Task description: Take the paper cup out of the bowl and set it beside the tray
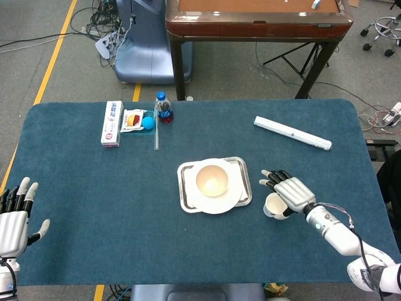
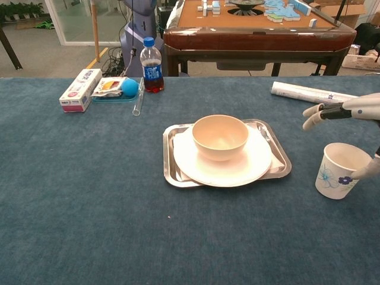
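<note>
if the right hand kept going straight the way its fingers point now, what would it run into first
Most likely the tray. The right hand points up-left over the paper cup, toward the tray's near right edge. It is raised, so it might pass above.

The white paper cup (blue flower print) is standing upright on the table, just right of the steel tray, which is carrying a cream bowl.
</note>
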You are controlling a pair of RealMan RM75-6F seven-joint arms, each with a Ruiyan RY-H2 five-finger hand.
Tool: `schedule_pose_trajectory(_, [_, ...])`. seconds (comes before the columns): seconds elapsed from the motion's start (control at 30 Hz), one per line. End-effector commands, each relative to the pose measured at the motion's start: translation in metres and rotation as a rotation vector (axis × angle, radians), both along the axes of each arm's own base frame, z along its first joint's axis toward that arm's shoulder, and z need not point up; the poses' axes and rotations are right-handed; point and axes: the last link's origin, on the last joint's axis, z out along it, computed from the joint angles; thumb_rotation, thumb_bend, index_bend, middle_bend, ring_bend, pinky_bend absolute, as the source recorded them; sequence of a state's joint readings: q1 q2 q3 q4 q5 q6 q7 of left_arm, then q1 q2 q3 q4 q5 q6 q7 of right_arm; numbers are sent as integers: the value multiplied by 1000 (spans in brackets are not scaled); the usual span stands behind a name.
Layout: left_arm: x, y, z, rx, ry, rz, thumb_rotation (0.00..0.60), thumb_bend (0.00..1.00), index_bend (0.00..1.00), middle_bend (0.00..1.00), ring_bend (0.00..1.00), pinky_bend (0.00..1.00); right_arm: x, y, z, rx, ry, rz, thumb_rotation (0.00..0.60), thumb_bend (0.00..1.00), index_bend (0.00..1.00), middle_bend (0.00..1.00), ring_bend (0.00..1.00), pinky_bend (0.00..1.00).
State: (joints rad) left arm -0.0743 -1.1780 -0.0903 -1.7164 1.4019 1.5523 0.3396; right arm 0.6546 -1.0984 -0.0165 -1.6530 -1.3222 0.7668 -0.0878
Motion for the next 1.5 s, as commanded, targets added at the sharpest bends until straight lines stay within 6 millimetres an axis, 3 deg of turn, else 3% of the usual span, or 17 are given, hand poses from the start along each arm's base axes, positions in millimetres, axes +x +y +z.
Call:
schedule_pose_trajectory(0.03, [0,0,0,0,0,-1,600,257,0,0,0,0,9,3,17,-31,-11,9,600,47,0,0,0,0])
schedule_pose_trajectory(0.27, [1,0,0,0,1,-4,600,257,0,0,0,0,21,14,50,-109,-66,16,600,46,0,0,0,0])
schedule_pose_trajectory(0.5, [1,1,-4,-9,14,-3,600,257,0,0,0,0,4,29,74,-223,-65,21,600,66,0,0,0,0])
schedule_pose_trajectory(0.97, [6,8,-14,-50,37,0,600,257,0,0,0,0,-39,71,71,-453,-104,32,600,127,21,0,0,0])
schedule_pose_trajectory(1.5, [3,10,-16,-47,47,2,600,257,0,0,0,0,-54,72,82,-493,-137,-24,600,127,33,0,0,0])
